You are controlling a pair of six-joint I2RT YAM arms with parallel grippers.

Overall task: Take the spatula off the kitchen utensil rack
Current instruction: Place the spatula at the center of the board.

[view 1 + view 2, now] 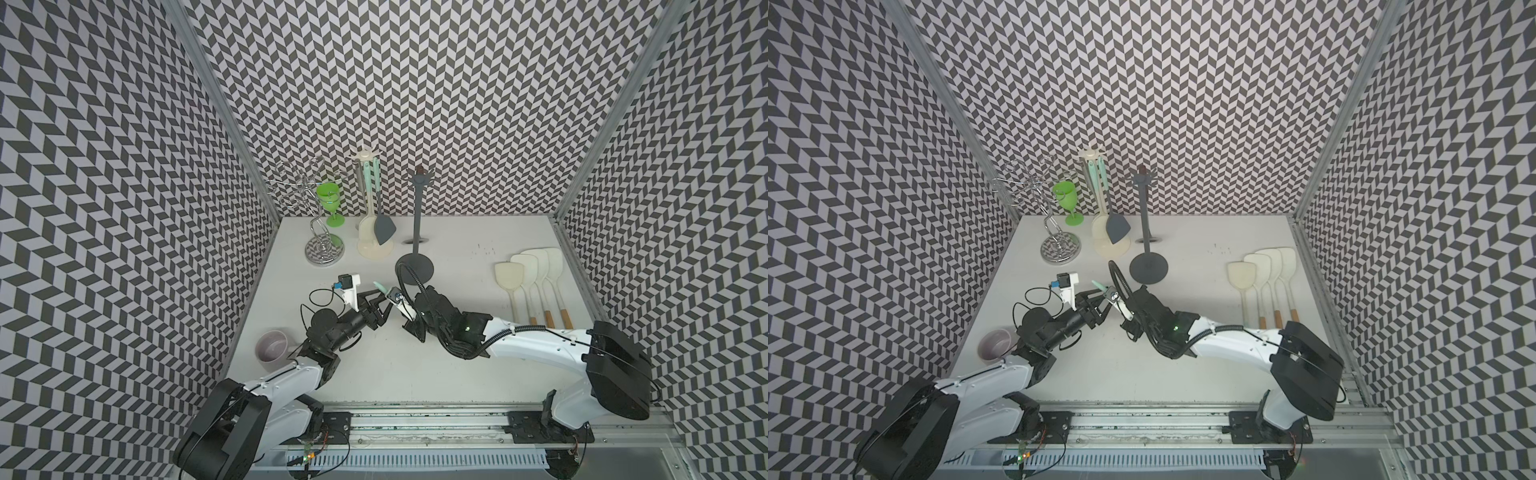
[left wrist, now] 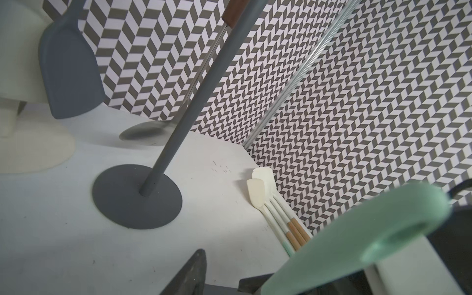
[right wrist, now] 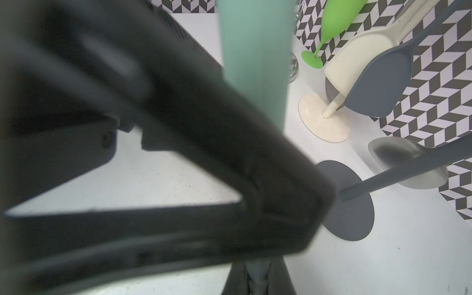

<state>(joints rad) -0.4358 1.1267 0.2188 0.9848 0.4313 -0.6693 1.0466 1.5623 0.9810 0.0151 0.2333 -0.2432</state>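
Above the middle of the table, both arms meet at a mint-green spatula handle (image 1: 379,286). My right gripper (image 3: 258,278) is shut on the spatula's shaft, and the handle (image 3: 255,51) runs up out of its jaws. The blade is hidden under the arm. My left gripper (image 2: 224,273) stands open around the handle's end (image 2: 357,242), with table showing between one finger (image 2: 196,268) and the handle. In a top view the left gripper (image 1: 386,301) sits just left of the right gripper (image 1: 406,320). The cream utensil rack (image 1: 365,156) at the back carries a grey spatula (image 1: 384,228) and a cream spoon (image 1: 366,232).
A dark grey rack (image 1: 417,216) stands just behind the grippers, its round base (image 1: 414,269) close to the right arm. A wire stand (image 1: 320,245) and a green goblet (image 1: 330,203) are at the back left. Several cream spatulas (image 1: 530,270) lie at the right, and a pale cup (image 1: 272,347) sits front left.
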